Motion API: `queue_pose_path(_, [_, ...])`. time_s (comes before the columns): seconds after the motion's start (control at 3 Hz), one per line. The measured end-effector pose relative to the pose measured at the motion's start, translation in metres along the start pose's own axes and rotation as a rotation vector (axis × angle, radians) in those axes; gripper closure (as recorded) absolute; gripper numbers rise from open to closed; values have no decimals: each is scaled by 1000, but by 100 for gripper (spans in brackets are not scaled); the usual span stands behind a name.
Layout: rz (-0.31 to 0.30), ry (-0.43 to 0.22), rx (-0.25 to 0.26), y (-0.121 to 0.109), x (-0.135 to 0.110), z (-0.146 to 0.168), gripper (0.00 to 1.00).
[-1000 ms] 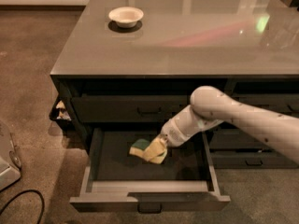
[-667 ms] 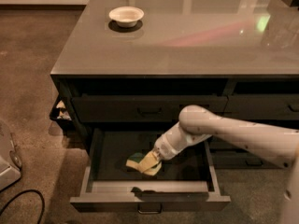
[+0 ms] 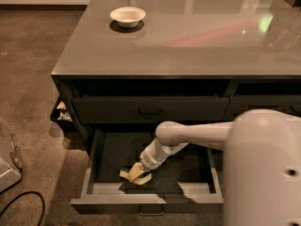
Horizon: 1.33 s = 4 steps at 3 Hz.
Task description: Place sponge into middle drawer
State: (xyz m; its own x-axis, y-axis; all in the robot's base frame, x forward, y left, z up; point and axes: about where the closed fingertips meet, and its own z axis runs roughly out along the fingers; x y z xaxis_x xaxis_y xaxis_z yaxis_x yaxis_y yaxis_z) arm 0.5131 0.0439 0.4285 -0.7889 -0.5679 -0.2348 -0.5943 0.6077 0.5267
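The middle drawer point(image 3: 193, 171) is pulled open below the counter, and its grey floor shows. My gripper point(image 3: 137, 171) reaches down into its front left part. It is opening around the sponge point(image 3: 143, 178), pale yellow, which sits at or just above the drawer floor. The sponge's green face partly shows. My white arm point(image 3: 197, 134) crosses over the drawer from the right and hides part of its right side.
A white bowl point(image 3: 127, 16) stands on the grey countertop point(image 3: 188, 46) at the back left. The closed drawer front with a black handle point(image 3: 150, 111) is above the open drawer. A black cable point(image 3: 26, 202) and a white object point(image 3: 6, 166) lie on the floor to the left.
My gripper has moved down and to the left with the sponge, from above the drawer's middle to low near its front left floor. The arm now fills more of the right side.
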Motion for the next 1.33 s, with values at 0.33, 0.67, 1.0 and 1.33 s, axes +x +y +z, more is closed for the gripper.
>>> queue_pose_path(0.33, [78, 19, 17, -12, -15, 30, 58])
queue_pose_path(0.67, [137, -4, 29, -20, -29, 40, 35])
queue_pose_path(1.0, [175, -28, 42, -25, -35, 39, 12])
queue_pose_path(1.33, [175, -28, 42, -25, -35, 39, 0])
